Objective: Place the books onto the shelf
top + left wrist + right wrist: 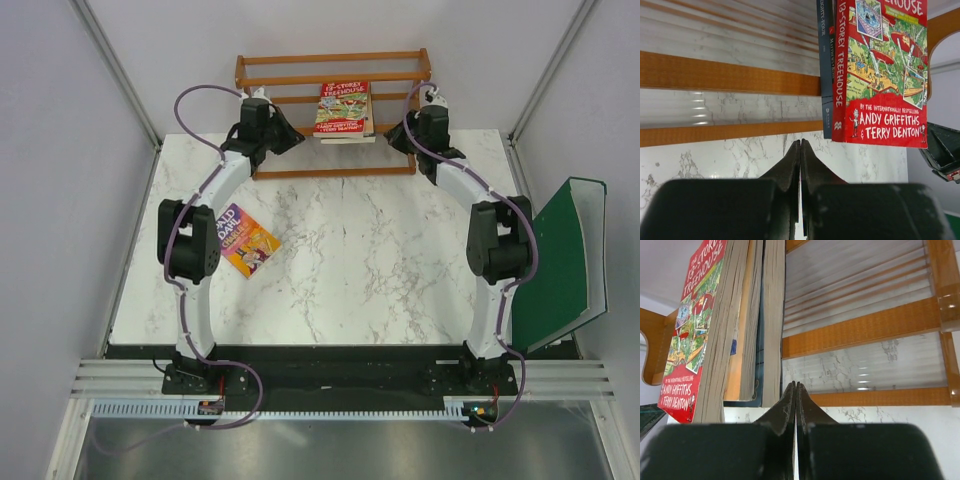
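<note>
Left gripper (pixel 800 145), right gripper (pixel 796 386) were closed, empty | purple-orange Roald Dahl paperback (pixel 247 240) lay flat | best pinched by one edge, slotted upright into brown wooden rack (pixel 330 60)

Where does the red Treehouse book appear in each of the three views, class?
Top external: red Treehouse book upper centre, on the shelf.
Left wrist: book at upper right, cover facing the camera.
Right wrist: book at far left, cover seen obliquely.
Shared landmark: the shelf's brown rails.
</note>
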Tool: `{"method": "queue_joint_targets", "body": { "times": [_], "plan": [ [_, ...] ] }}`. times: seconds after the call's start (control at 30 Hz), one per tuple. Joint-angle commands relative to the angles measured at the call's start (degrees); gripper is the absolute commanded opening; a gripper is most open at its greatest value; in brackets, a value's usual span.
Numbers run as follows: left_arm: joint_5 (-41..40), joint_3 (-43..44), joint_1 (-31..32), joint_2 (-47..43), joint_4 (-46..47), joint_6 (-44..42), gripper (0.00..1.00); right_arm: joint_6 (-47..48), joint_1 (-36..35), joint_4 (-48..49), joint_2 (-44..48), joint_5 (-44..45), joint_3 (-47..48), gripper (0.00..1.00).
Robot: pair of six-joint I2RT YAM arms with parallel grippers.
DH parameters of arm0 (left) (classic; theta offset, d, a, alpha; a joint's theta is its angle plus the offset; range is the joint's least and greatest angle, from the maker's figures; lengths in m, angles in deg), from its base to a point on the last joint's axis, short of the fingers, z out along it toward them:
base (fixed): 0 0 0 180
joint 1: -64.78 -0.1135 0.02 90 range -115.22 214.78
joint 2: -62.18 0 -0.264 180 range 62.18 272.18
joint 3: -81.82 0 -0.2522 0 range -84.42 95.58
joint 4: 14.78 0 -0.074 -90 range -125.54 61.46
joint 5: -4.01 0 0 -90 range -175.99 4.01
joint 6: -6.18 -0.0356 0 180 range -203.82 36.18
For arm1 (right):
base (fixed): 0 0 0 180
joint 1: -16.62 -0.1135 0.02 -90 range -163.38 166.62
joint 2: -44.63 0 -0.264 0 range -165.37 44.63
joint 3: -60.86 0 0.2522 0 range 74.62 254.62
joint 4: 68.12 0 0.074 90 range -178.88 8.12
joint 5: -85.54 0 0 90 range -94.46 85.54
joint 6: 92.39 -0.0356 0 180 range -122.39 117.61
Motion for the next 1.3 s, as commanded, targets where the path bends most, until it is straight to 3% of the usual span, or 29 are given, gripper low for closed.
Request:
{"method": "queue_joint_targets", "body": {
  "times": [0.0, 0.3, 0.77, 0.97, 1.07, 1.13, 1.2, 1.23, 1.27],
  "plan": [
    [-1.4, 2.6, 0.4, 2.1, 5.6, 2.9, 0.02, -2.8, -0.2, 4.0, -1.2, -2.0, 4.4, 0.0],
    [-0.3, 8.0, 2.5, 5.0, 6.1, 3.6, 0.02, -3.4, -1.6, 3.9, -3.3, -2.9, 8.0, 0.0],
    [-3.0, 8.9, 4.2, 3.6, 5.0, 1.8, 0.02, -2.5, -2.5, 3.2, -3.0, -2.4, 8.1, 0.01],
    [-9.8, 1.9, 3.3, -3.7, 4.5, -0.4, 0.02, 0.2, -2.4, 4.8, 4.3, 2.8, 0.6, 0.02],
    [-14.0, -7.9, 3.0, -12.7, 4.8, -0.6, 0.03, 2.8, -2.4, 5.2, 11.5, 4.9, -6.8, 0.04],
    [-16.7, -16.9, 3.0, -20.5, 4.8, -1.2, 0.11, 4.1, -2.5, 5.2, 18.1, 5.0, -13.7, 0.09],
    [-22.0, -24.1, 3.0, -27.6, -0.2, -1.1, 0.64, 7.0, -3.9, 3.6, 22.0, 4.2, -19.3, 0.23],
    [-24.2, -26.3, 2.7, -29.6, -2.7, 0.8, 0.76, 8.5, -5.1, 1.7, 25.2, 4.0, -20.3, 0.28],
    [-27.1, -31.0, 2.6, -31.8, -7.3, 2.2, 0.89, 9.8, -8.6, -1.6, 26.4, 4.3, -21.5, 0.39]
  ]
}}
